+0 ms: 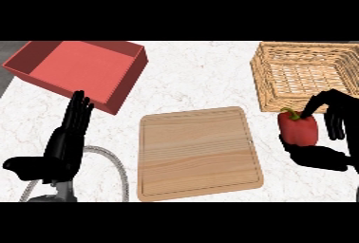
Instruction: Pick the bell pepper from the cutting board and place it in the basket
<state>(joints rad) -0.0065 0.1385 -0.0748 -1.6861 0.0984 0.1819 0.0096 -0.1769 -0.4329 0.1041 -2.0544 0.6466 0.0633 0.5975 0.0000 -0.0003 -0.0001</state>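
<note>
A red bell pepper (299,128) with a green stem hangs to the right of the wooden cutting board (199,152), off its surface. My right hand (328,153) is shut on it, thumb below and fingers curled over its top and right side. The wicker basket (270,90) sits at the back right, just beyond the pepper, and nothing shows inside it. My left hand (67,137) rests open at the lower left with fingers pointing up, away from the board.
A red box (126,83) stands at the back left of the white marble counter (189,76). A grey cable loop (116,163) curves beside my left forearm.
</note>
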